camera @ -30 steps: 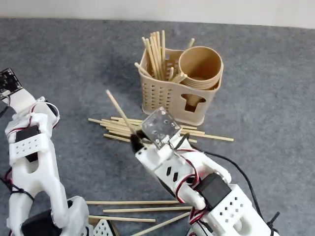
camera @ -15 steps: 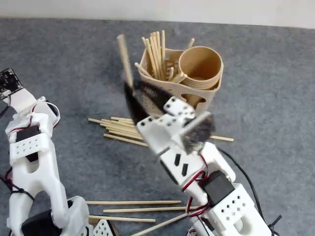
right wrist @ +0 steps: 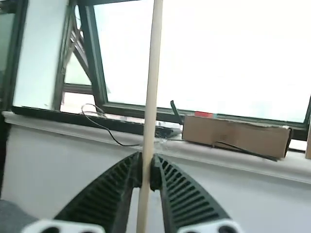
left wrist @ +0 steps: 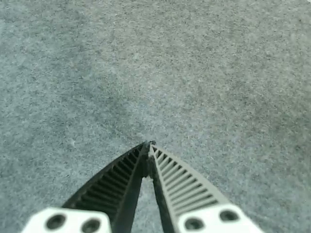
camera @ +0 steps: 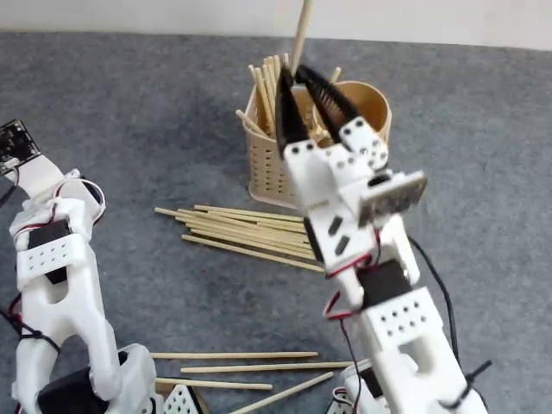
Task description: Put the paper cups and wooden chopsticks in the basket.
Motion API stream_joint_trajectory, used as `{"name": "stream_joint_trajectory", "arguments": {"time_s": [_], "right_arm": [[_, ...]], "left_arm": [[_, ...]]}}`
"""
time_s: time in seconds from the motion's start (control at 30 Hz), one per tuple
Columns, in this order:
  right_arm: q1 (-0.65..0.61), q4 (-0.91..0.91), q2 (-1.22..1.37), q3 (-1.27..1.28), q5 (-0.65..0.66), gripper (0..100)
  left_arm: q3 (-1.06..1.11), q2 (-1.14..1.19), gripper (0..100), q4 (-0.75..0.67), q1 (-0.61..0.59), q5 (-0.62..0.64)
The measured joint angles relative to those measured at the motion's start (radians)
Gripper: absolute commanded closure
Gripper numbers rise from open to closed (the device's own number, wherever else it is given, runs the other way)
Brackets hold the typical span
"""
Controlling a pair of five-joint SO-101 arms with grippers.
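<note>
The right gripper [camera: 295, 73] is clenched on a single wooden chopstick [camera: 301, 30], gripped near its lower end between the black fingertips. In the high view it is positioned over the basket [camera: 267, 172]. In the right wrist view the gripper [right wrist: 147, 170] holds that chopstick [right wrist: 154, 73] upright against a window [right wrist: 218, 53], with a cardboard box [right wrist: 233, 136] on the ledge behind. The basket contains a bundle of standing chopsticks [camera: 269, 86] in one compartment and stacked paper cups [camera: 375, 97] in the other. A loose pile of chopsticks [camera: 250, 228] lies on the grey mat [camera: 129, 129] just in front of the basket. Four further chopsticks [camera: 233, 355] lie well apart from it, between the arm bases. The left gripper [left wrist: 147, 144] is closed, tips touching, holding nothing, above bare mat [left wrist: 194, 63].
</note>
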Motion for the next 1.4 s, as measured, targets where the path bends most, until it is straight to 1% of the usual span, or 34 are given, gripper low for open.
{"name": "stream_joint_trajectory", "arguments": {"time_s": [0.3, 0.33, 0.43, 0.47, 0.53, 0.63, 0.8, 0.97, 1.1, 1.23, 1.4], "right_arm": [[0.009, -0.003, 0.252, -0.043, 0.000, 98.3], [0.009, -0.003, 0.269, -0.043, 0.000, 96.1], [0.011, -0.003, 0.298, -0.043, 0.000, 85.2], [0.014, -0.003, 0.298, -0.043, 0.000, 83.9], [0.020, 0.008, 0.296, -0.044, 0.000, 85.1], [0.021, 0.114, 0.285, -0.066, 0.000, 89.2], [0.021, 0.359, 0.153, -0.104, 0.000, 99.0], [0.021, 0.626, -0.028, -0.095, 0.000, 99.4], [0.026, 0.810, -0.172, -0.014, 0.000, 99.4], [0.049, 0.931, -0.344, 0.110, 0.000, 99.4], [0.080, 1.011, -0.582, 0.293, 0.000, 99.4]], "left_arm": [[0.000, 0.000, 99, 0.000, 0.000, 0.000], [0.000, 0.000, 99, 0.000, 0.000, 0.000], [0.000, 0.000, 99, 0.000, 0.000, 0.000], [0.000, 0.000, 99, 0.000, 0.000, 0.000], [0.000, 0.000, 99, 0.000, 0.000, 0.000], [0.000, 0.000, 99, 0.000, 0.000, 0.000], [0.000, 0.000, 99, 0.000, 0.000, 0.000], [0.000, 0.000, 99, 0.000, 0.000, 0.000], [0.000, 0.000, 99, 0.000, 0.000, 0.000], [0.000, 0.000, 99, 0.000, 0.000, 0.000], [0.000, 0.000, 99, 0.000, 0.000, 0.000]]}}
